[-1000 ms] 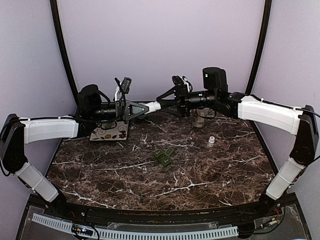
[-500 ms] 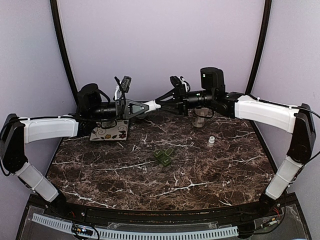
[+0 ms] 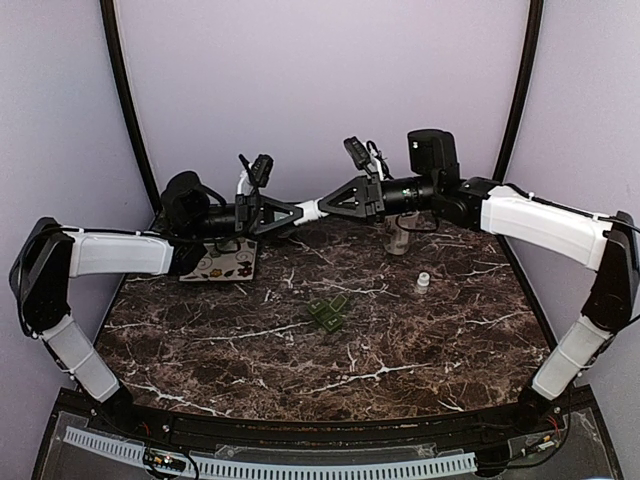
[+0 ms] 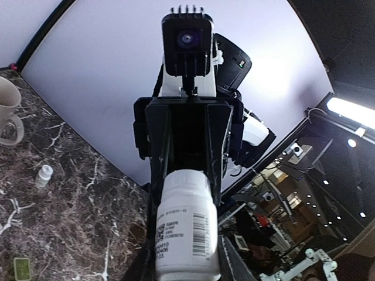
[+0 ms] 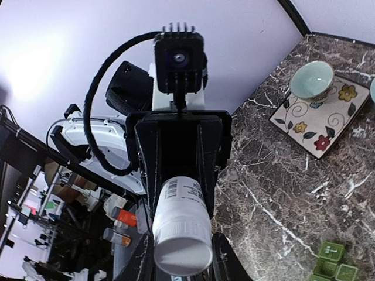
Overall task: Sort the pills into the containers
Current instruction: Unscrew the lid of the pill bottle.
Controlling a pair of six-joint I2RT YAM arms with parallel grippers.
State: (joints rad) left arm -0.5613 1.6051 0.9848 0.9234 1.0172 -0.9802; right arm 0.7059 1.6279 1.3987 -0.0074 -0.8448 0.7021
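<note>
Pinching one pill bottle (image 3: 312,211) aloft, left hand (image 3: 299,213) and right hand (image 3: 324,208), containers (image 3: 328,312) well below.

The right gripper (image 3: 324,207) has closed its jaws, wide apart 1 second ago, onto the free end of the white pill bottle (image 3: 311,210). The left gripper (image 3: 298,212) has held that bottle in place, and the 2 grippers now meet. The left arm (image 3: 115,255) has swung inward.
</note>
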